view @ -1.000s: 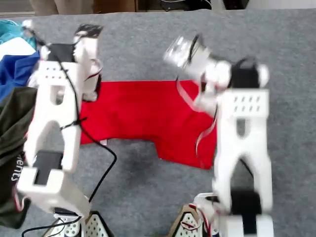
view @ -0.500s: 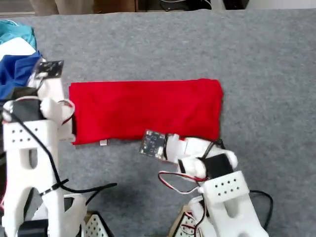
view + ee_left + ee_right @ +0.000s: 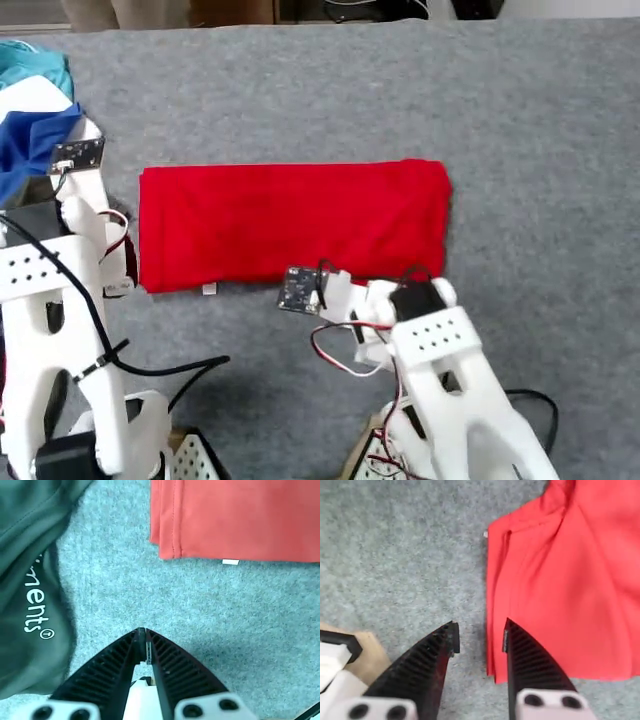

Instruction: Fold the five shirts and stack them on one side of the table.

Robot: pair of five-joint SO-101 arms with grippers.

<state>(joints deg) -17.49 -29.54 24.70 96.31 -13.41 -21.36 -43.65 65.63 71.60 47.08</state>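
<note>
From the high view, found the red shirt (image 3: 290,225) folded into a long band at the middle of the grey felt desk (image 3: 450,90), a heap of other shirts (image 3: 30,110) at 10 o'clock, brown wood (image 3: 230,10) of the room past 12 o'clock. From the left wrist, saw the left tool (image 3: 142,636) closed on nothing above bare felt, beside a dark green shirt (image 3: 30,555). From the right wrist, caught the right tool (image 3: 480,630) gaping at the red shirt's edge.

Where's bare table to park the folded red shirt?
Free: grey table beyond the red shirt and to its high-view right. Crowded: shirt pile at the left edge; left arm and right arm along the near edge.
</note>
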